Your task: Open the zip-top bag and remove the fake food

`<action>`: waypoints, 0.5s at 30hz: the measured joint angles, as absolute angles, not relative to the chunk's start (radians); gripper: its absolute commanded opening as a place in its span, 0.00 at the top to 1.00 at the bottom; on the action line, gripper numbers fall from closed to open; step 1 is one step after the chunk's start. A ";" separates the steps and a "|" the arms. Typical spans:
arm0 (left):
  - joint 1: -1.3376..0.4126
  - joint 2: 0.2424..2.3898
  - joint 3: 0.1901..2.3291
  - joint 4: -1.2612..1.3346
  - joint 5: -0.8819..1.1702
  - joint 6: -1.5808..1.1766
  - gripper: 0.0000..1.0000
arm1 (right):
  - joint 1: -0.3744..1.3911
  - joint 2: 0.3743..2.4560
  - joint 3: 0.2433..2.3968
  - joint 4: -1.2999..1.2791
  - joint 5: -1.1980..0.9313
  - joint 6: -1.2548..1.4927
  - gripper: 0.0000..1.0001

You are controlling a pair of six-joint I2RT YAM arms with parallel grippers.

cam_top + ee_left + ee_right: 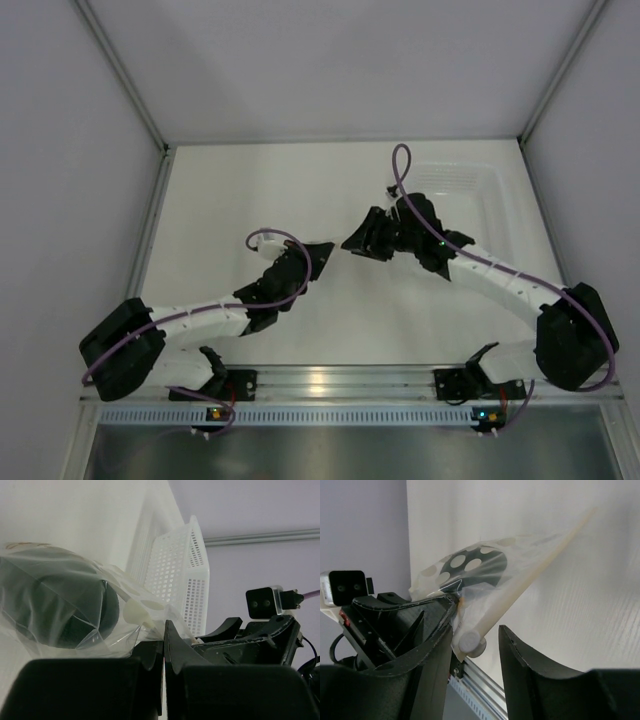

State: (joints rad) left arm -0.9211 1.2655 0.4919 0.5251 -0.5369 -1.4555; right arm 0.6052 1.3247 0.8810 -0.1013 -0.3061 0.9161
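Plastic up off the table (pixel 250 180), folks: the zip-top bag (pixel 470 575) hangs in mid-air between the two arms, with the fake food (pixel 60 605) showing as a dark lump inside it. The left gripper (pixel 164 645) is clamped tight on the bag's upper edge, fingers pressed together on the film, with the food hanging below the pinch.

Now the right gripper (pixel 479 619). Its jaws stand partly apart, one on each side of the zip strip (pixel 530 565), and a clear gap shows on the right-hand side. The round nub (pixel 469 642) at the strip's near end sits squarely between the two fingers, hard by the left one. It has nothing gripped as I read it, though whether that left finger is already brushing the film is hard to call from here.

Here's the relation that matters: the strip's long axis runs from that gap straight away from the right wrist, slanting up and off. The food lies to the left of the strip, toward the left gripper. So the right arm is the one placed on the seal, and closing where it stands should catch the end of the zip. From the overhead camera the bag itself is lost between the black fingers.
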 measured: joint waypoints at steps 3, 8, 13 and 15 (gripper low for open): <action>-0.921 1.266 0.492 0.528 -0.537 -1.442 1.00 | 0.605 1.357 0.882 -0.103 -0.332 0.917 0.57; -0.921 1.266 0.492 0.566 -0.529 -1.425 1.00 | 0.604 1.370 0.892 -0.102 -0.365 0.916 0.66; -0.921 1.265 0.468 0.618 -0.502 -1.419 1.00 | 0.590 1.396 0.930 -0.110 -0.365 0.900 0.58; -0.921 1.265 0.460 0.628 -0.491 -1.419 1.00 | 0.583 1.398 0.937 -0.112 -0.360 0.892 0.57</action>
State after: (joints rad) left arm -0.9211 1.2652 0.4599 0.6285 -0.4908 -1.4189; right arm 0.5831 1.3975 0.9375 -0.1120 -0.3595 0.8925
